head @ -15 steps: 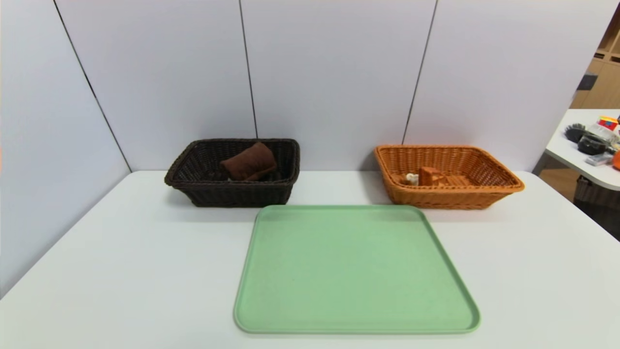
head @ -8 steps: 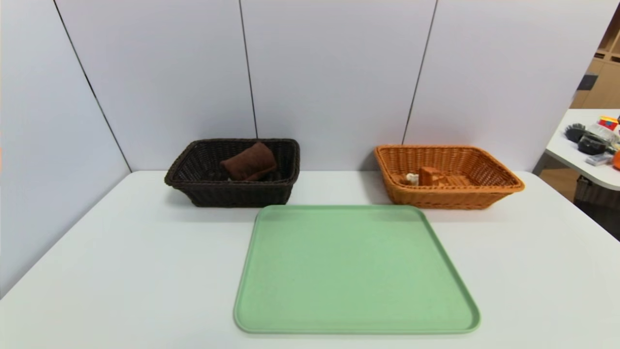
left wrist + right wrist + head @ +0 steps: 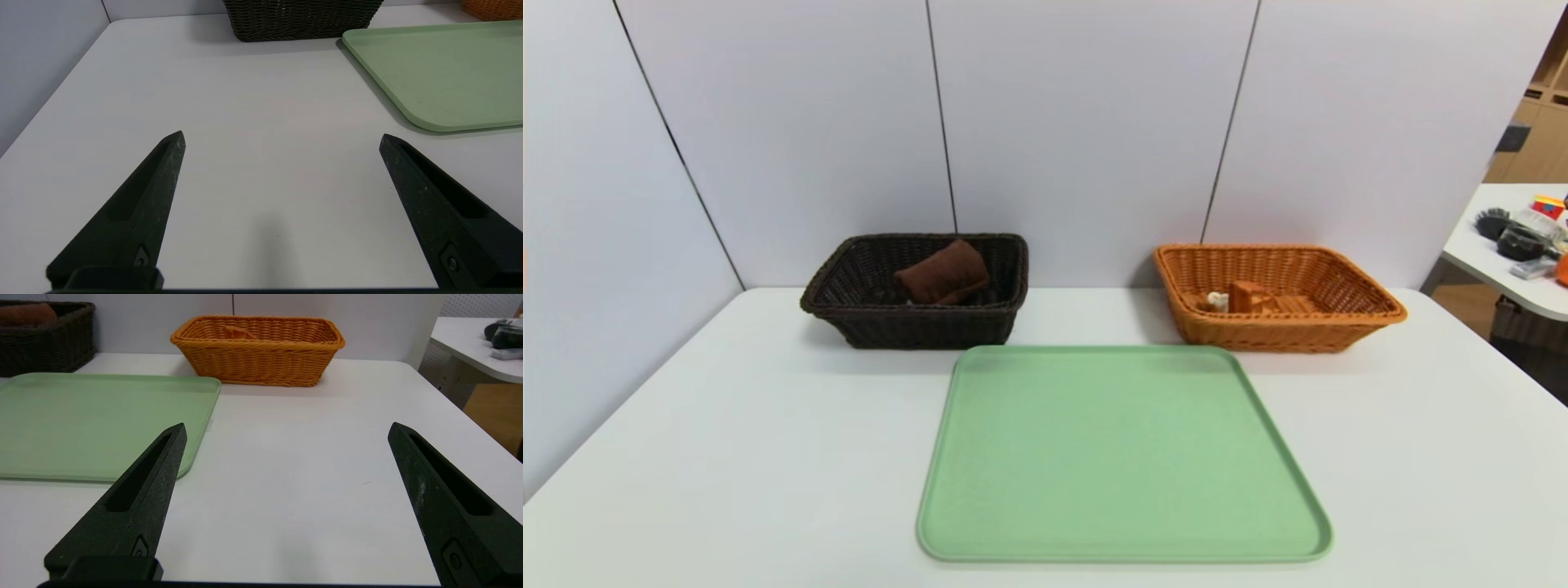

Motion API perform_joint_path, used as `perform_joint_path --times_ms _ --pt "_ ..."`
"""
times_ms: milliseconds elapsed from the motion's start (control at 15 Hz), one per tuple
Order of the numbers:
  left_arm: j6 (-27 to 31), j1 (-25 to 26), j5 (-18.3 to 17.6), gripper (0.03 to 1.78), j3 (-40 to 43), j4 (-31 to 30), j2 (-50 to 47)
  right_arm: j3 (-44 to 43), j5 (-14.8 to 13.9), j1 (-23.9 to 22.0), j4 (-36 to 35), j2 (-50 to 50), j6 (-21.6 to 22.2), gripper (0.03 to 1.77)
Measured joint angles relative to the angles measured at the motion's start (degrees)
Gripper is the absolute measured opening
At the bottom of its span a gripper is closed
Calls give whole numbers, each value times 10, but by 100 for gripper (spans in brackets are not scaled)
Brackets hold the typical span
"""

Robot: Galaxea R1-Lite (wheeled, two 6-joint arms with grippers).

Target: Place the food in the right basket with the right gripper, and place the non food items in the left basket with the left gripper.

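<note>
With the tray (image 3: 1123, 457) bare and both baskets filled, our left gripper (image 3: 282, 136) and right gripper (image 3: 286, 428) hang wide open, empty, over the counter (image 3: 727, 457); both are still well short of the baskets.

Towel (image 3: 943, 273) in dark basket (image 3: 915, 325) (pastry (image 3: 1250, 297) opposite)

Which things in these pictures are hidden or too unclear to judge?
- White block: head view, not made out; the basket front walls and the brown towel cover much of what is inside.
- The food: head view, only partly seen behind the right basket wall; toppings too small.
- Left gripper and right gripper: outside the head view, both open over the table.
</note>
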Motion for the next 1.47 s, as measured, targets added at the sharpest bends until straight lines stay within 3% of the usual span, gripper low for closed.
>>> perform_joint_path --times_ms 933,1200,1467 --pt "-64 -1 19 169 0 14 0 23 3 1 30 0 -11 170" --pt "-43 -1 78 169 2 13 0 23 6 1 31 0 -12 170" --pt "-39 -1 83 169 5 11 0 23 3 1 32 0 -8 170"
